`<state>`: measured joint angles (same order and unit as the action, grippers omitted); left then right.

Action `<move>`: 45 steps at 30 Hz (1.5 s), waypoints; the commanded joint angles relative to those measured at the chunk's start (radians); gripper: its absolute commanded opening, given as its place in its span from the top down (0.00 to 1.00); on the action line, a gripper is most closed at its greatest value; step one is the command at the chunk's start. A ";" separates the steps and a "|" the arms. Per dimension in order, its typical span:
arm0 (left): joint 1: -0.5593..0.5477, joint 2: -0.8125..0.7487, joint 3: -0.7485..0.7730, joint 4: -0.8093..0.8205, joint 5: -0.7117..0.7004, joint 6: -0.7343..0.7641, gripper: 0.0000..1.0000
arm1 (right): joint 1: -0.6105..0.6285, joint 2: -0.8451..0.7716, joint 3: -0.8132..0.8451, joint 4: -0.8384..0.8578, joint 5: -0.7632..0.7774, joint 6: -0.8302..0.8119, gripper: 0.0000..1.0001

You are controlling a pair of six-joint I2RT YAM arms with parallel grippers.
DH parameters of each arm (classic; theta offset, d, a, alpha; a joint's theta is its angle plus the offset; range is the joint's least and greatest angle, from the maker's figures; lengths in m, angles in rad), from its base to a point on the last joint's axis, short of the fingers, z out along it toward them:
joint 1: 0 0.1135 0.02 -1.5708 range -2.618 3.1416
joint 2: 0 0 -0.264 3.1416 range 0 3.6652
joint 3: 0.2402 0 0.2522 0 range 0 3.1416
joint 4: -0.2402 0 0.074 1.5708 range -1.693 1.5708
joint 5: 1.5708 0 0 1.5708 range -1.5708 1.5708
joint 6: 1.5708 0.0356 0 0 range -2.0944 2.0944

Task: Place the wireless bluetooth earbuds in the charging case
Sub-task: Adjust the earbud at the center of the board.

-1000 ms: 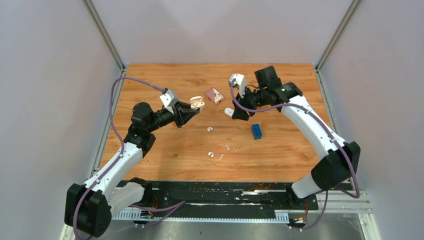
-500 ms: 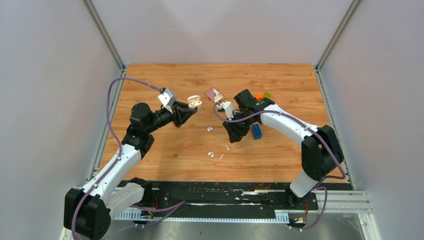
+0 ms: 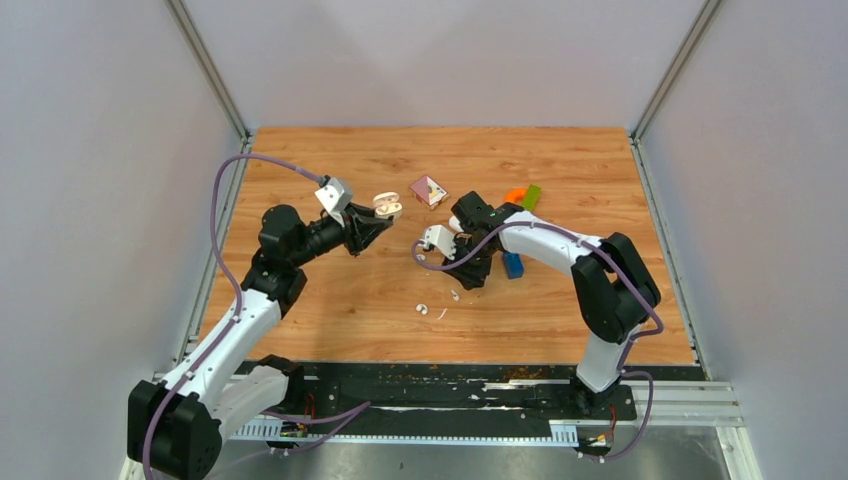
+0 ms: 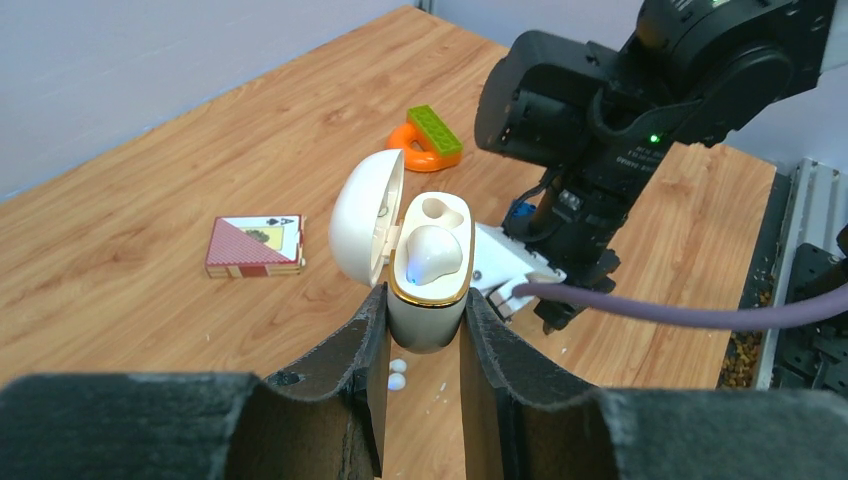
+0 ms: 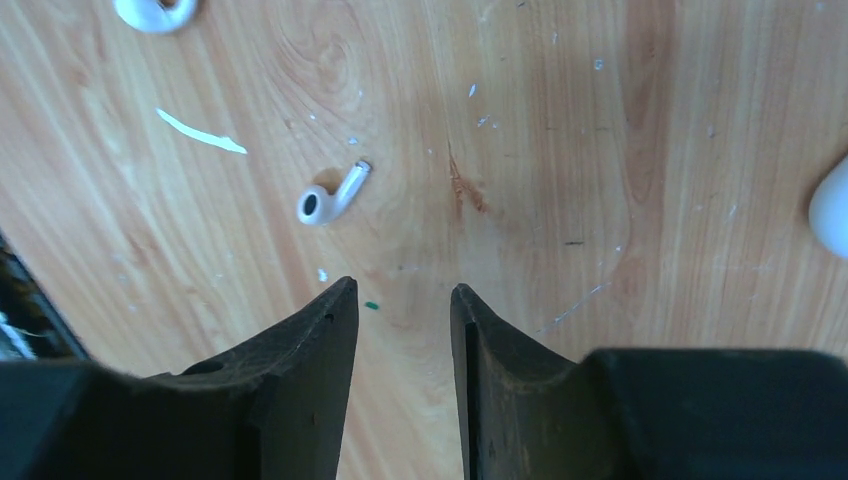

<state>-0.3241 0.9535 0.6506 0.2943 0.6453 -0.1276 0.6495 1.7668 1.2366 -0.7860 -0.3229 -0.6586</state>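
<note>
My left gripper (image 3: 378,216) (image 4: 420,300) is shut on the charging case (image 3: 388,206) (image 4: 428,300), a cream-white case held off the table with its lid swung open. One white earbud (image 4: 432,252) sits in the near socket; the far socket is empty. A second earbud (image 5: 330,195) (image 3: 455,295) with a short stem lies on the wood. My right gripper (image 5: 400,290) (image 3: 462,282) hovers low, open and empty, with this earbud just ahead and to the left of its fingertips.
A thin white sliver (image 5: 200,132) and a small white round piece (image 5: 155,12) (image 3: 421,309) lie past the earbud. A white rounded object (image 5: 830,215) shows at the right edge. A card box (image 3: 428,190), blue block (image 3: 513,264), and orange ring with green brick (image 3: 522,195) sit farther back.
The right arm has swung down to the loose earbud, its jaws narrowing a little. The left arm and case have barely moved.
</note>
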 commanded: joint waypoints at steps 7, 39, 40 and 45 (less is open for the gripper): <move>0.011 -0.051 0.050 -0.037 0.003 0.015 1.00 | 0.023 0.133 0.071 0.022 0.068 -0.222 0.61; 0.011 -0.030 0.065 -0.043 0.002 0.016 1.00 | 0.073 0.235 0.220 -0.109 -0.017 -0.220 0.61; 0.012 -0.030 0.062 -0.039 0.002 0.014 1.00 | 0.072 0.229 0.209 -0.107 -0.011 -0.219 0.61; 0.012 -0.033 0.056 -0.029 0.004 0.004 1.00 | 0.063 0.187 0.147 -0.108 0.020 -0.219 0.61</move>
<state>-0.3180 0.9245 0.6800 0.2203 0.6453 -0.1223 0.7269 2.0010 1.4307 -0.8661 -0.3332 -0.8619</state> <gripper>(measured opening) 0.338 0.391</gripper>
